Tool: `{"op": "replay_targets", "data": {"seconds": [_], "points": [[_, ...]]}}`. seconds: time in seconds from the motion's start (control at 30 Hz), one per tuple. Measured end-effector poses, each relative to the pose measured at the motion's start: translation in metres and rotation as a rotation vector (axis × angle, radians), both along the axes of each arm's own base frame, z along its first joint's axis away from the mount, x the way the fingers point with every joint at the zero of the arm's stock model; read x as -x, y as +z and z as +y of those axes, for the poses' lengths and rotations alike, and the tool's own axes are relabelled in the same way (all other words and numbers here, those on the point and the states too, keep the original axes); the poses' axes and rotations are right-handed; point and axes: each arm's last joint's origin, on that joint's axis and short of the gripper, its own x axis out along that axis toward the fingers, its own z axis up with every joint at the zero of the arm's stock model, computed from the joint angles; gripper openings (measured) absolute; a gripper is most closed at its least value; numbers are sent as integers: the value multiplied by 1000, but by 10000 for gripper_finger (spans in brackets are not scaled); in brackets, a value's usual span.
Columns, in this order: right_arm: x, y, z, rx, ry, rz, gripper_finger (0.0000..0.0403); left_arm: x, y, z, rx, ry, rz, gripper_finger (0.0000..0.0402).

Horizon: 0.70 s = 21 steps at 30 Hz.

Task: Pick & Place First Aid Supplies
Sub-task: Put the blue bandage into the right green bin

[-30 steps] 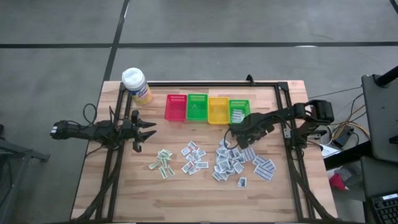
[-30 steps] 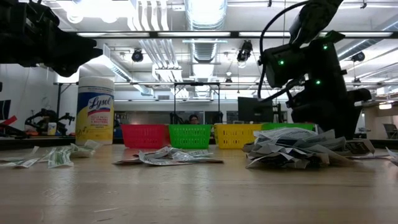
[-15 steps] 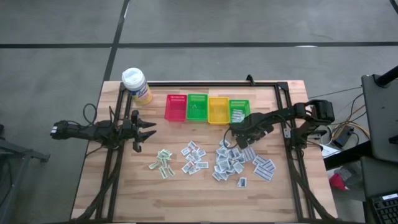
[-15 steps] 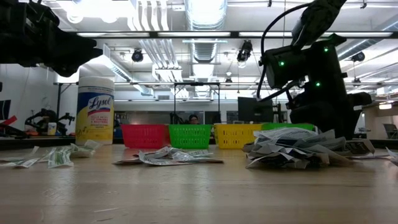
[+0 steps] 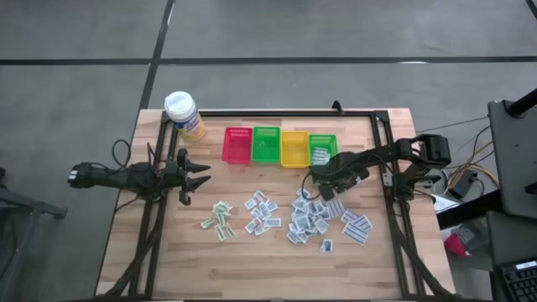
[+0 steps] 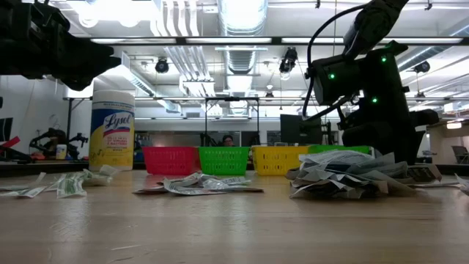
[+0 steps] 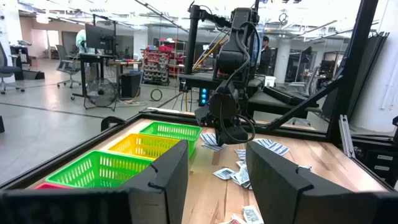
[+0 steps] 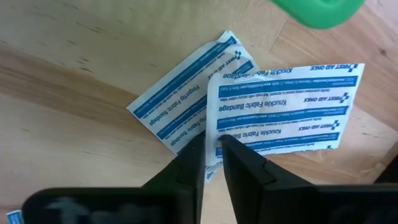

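Right claw (image 8: 212, 152) has narrowed since earlier, pinching the edge of a white blue-printed paper bandage packet (image 8: 283, 109) atop the pile on the wooden counter (image 5: 252, 252), its long axis crosswise to the fingers. Left claw (image 5: 200, 178) waits spread, well apart.

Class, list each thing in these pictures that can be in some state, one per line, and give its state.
Left gripper: open, empty, hovering beside the table's left edge.
Right gripper: fingers nearly shut on the edge of a knuckle bandage packet.
Wipes canister: upright, lid closed.
Right-hand green basket: holds packets.
Red basket: no packets seen inside.
Loose packets: heaped in separate piles on the table.
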Motion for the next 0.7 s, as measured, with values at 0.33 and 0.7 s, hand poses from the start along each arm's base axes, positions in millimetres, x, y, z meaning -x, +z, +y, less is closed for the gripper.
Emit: {"op": "replay_targets", "data": {"seconds": [0.33,0.7], "points": [[0,0,0,-1,0,1,11,0,0,0,0,0,0,158],[1,1,1,-38,-26,3,8,0,0,0,0,0,0,158]]}}
